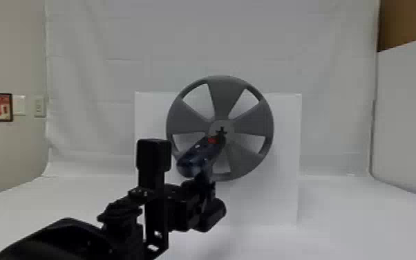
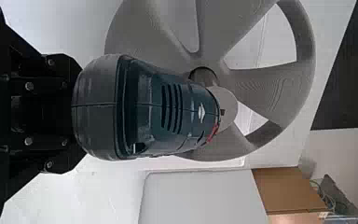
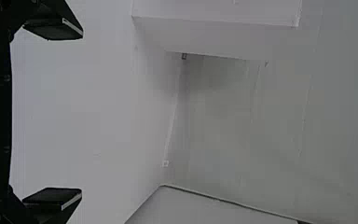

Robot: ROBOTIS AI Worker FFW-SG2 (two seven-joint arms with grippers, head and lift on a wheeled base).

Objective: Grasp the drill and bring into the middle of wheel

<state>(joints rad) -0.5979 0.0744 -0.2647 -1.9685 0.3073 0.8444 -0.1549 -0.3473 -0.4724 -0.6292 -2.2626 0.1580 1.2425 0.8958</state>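
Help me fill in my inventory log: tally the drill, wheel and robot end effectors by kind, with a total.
Drill: 1
Wheel: 1
End effectors, the left end effector and the right end effector: 2
Total: 4

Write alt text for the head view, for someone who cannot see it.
The robot's left gripper holds a dark blue drill, its tip lined up over the hub of an upright gray spoked wheel; whether they touch is unclear. Behind the wheel stands a white panel.
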